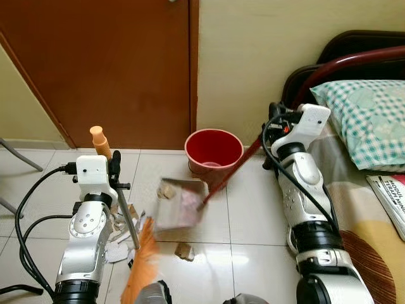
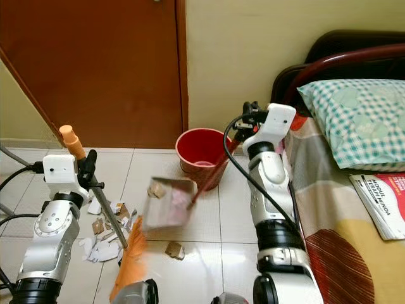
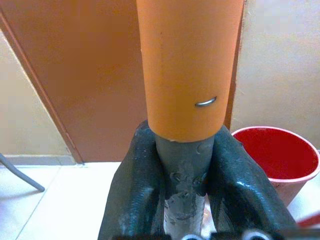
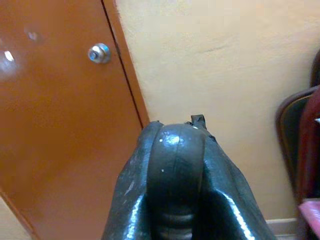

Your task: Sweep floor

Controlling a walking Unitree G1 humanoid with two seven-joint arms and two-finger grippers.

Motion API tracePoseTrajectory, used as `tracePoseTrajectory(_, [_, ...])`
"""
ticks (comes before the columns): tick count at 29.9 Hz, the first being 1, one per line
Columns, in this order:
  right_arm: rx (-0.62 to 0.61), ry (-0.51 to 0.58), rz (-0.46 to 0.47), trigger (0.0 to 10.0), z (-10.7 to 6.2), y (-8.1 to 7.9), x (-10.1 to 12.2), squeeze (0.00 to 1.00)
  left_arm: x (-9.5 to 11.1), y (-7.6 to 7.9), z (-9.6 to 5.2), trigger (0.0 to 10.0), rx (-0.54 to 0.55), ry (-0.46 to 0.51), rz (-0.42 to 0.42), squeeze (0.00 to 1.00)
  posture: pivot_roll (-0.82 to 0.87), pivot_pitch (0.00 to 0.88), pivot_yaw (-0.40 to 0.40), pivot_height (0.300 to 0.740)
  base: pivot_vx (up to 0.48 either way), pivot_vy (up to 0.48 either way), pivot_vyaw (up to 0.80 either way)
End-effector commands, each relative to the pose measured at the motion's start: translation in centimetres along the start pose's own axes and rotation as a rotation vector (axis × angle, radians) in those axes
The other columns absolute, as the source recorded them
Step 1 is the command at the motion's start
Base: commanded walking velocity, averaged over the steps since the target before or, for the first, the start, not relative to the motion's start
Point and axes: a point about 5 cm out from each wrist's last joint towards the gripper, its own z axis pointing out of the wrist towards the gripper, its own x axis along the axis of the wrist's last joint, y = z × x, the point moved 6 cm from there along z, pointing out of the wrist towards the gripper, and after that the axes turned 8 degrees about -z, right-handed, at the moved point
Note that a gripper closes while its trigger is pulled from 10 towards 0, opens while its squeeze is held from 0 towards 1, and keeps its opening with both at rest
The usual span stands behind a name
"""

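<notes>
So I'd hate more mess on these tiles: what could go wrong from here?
The lifted grey dustpan, held by the right gripper on its long red handle, hangs short of the red plastic bucket, so its scraps may spill. A brown scrap lies outside the paper pile. The left gripper's orange broom could scatter that pile.

Silver jointed arms, white wrist housings, black looping cables — glossy black rubbery fingers (image 3: pixel 135 195).
</notes>
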Motion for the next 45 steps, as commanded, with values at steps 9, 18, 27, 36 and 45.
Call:
tracePoseTrajectory(9, [0.016,0.154,0.047,10.0,3.6,-0.9,6.3,0.00,0.0,0.4,0.2,10.0,0.007,0.003,0.005,0.00,-0.03,0.044,-0.029,0.740,0.000,0.000,0.00])
tracePoseTrajectory(18, [-0.043,0.316,-0.057,10.0,5.8,0.0,12.8,0.00,-0.2,0.9,0.1,10.0,-0.001,0.002,-0.003,0.00,-0.03,0.042,-0.034,0.740,0.000,0.000,0.00])
tracePoseTrajectory(27, [-0.125,0.430,-0.351,10.0,6.5,0.4,17.2,0.00,-0.3,1.3,0.0,10.0,-0.009,-0.002,-0.012,0.00,-0.03,0.044,-0.034,0.740,0.000,0.000,0.00])
tracePoseTrajectory(36, [0.044,0.519,-0.608,10.0,5.8,-5.5,15.5,0.00,-0.3,1.6,0.1,10.0,-0.019,-0.002,-0.009,0.00,-0.04,0.051,-0.031,0.740,0.000,0.000,0.00])
tracePoseTrajectory(45, [0.233,0.626,-0.795,10.0,3.5,-11.9,12.3,0.00,-0.3,1.6,-0.1,10.0,-0.016,-0.001,-0.008,0.00,-0.02,0.060,-0.038,0.740,0.000,0.000,0.00])
